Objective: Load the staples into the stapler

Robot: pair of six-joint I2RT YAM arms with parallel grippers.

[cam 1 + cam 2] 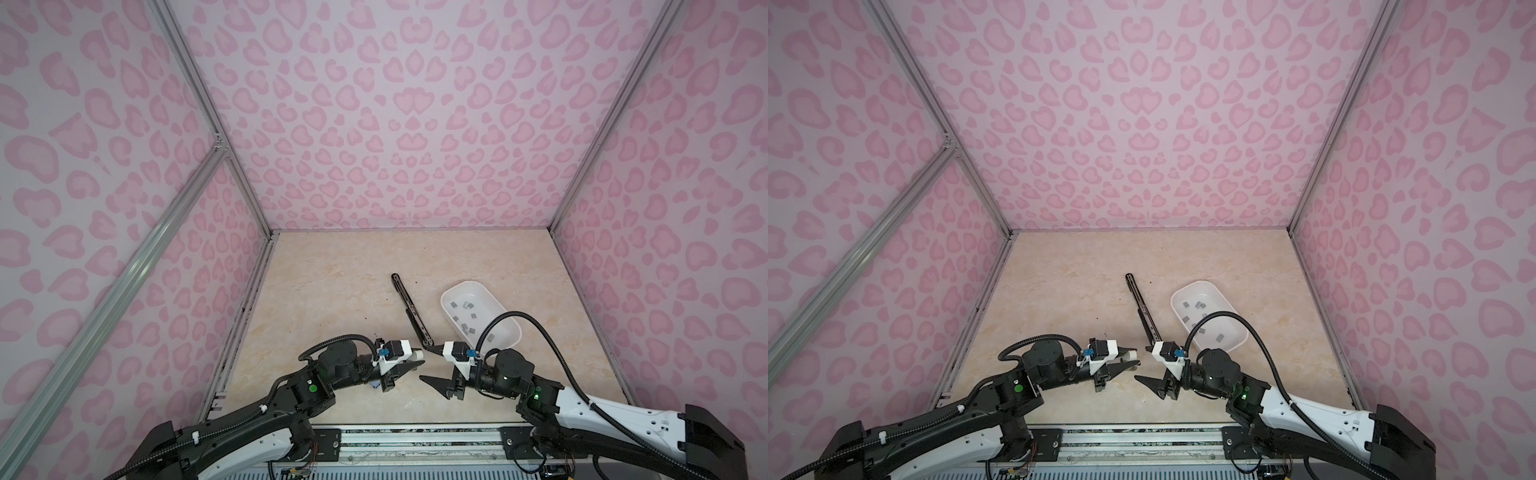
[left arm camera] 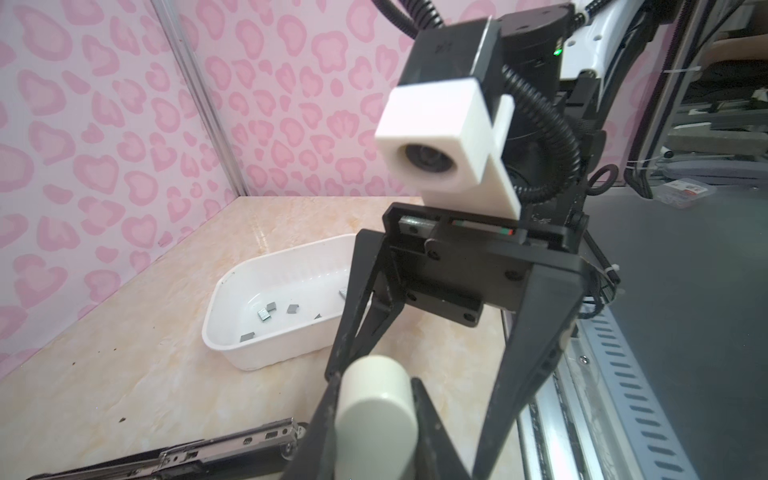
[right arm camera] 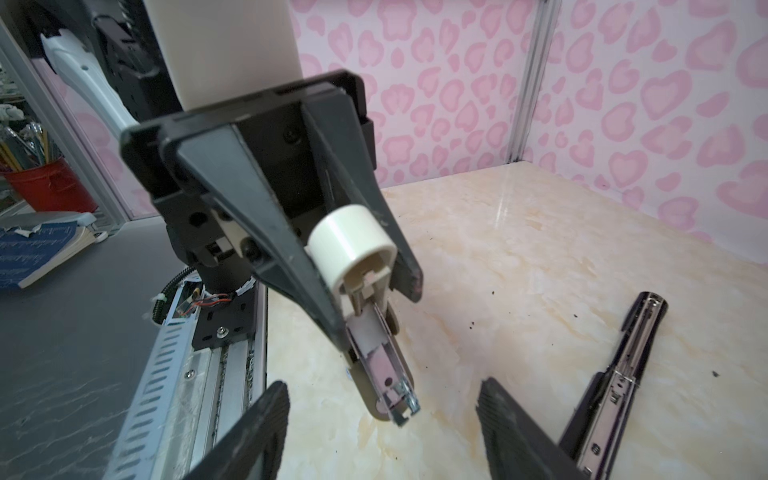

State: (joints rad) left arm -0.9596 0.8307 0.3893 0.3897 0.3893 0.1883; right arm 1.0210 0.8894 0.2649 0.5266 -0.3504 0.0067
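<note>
My left gripper (image 1: 417, 360) (image 1: 1133, 360) is shut on a small cream stapler (image 2: 376, 407) (image 3: 351, 241), well above the table near its front. The stapler's open metal magazine (image 3: 382, 361) points at my right gripper (image 1: 426, 363) (image 1: 1141, 363) (image 3: 380, 397). The right gripper faces it, open, with nothing held between its fingers. A shiny metal piece sits at the magazine's front end. The staples (image 1: 465, 305) (image 1: 1196, 305) (image 2: 266, 311) lie loose as small grey blocks in a white tray (image 1: 471, 283) (image 1: 1200, 282) (image 2: 257, 357), behind the right gripper.
A long black stapler (image 1: 409, 309) (image 1: 1144, 309) (image 2: 187, 455) (image 3: 615, 382) lies opened flat on the marble table, between the tray and the table's middle, its near end close to the right gripper. Pink patterned walls close three sides. A metal rail (image 1: 415, 440) runs along the front edge.
</note>
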